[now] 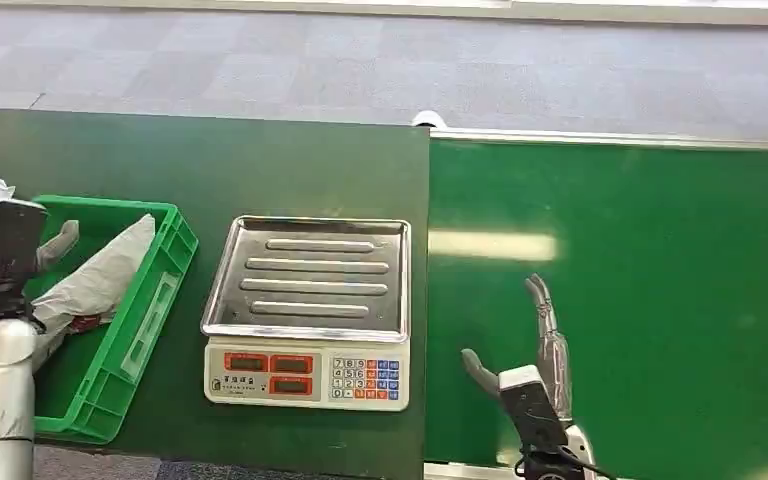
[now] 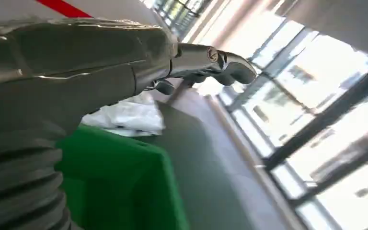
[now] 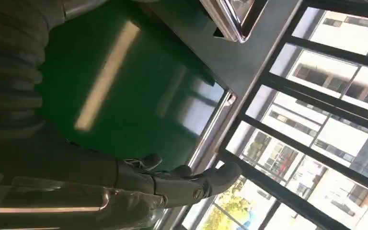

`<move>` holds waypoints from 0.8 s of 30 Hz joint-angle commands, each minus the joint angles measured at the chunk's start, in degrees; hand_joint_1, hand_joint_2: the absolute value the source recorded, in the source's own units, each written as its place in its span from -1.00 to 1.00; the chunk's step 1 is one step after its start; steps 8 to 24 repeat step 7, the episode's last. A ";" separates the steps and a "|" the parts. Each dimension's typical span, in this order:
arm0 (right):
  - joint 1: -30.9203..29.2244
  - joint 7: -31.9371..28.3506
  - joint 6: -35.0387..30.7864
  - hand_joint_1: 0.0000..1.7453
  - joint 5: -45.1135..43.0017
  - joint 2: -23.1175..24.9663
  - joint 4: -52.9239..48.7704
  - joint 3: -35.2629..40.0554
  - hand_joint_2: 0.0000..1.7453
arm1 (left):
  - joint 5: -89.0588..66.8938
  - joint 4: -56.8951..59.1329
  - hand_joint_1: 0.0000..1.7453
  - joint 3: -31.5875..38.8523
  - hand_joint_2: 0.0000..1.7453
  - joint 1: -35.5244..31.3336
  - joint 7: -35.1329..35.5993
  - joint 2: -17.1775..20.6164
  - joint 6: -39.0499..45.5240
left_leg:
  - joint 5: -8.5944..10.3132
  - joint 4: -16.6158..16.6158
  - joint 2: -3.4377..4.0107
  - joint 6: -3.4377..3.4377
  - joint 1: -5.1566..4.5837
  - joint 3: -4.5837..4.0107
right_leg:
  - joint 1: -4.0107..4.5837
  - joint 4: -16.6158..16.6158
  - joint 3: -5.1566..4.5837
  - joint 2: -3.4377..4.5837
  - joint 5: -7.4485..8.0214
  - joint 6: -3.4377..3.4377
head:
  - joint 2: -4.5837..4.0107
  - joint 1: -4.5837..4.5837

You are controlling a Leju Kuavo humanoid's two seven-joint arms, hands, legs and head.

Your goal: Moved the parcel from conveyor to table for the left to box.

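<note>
A scale stands mid-table, with a crate just to its left holding a parcel. The left hand is above the crate's far-left corner. To the right runs the conveyor, the right hand over its near-left part.

Brightness: even, bright daylight is seen in the head view.
Source: large windows are shown overexposed in both wrist views.
Glare: a pale strip is reflected on the conveyor belt; highlights are carried by the scale's steel tray.
Shadows: soft and faint on the table.
Blur: the left hand is rendered soft at close range.
</note>
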 commanded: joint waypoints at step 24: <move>0.44 -1.18 0.23 -1.00 -1.45 -1.78 0.72 0.18 1.00 | 14.17 -22.98 -1.00 -10.12 1.00 12.88 -14.29 -6.53 -0.10 | 0.00 -0.05 -0.07 0.07 -0.02 0.02 | 0.00 -0.07 0.04 -0.10 0.00 -0.08 | 0.00 0.02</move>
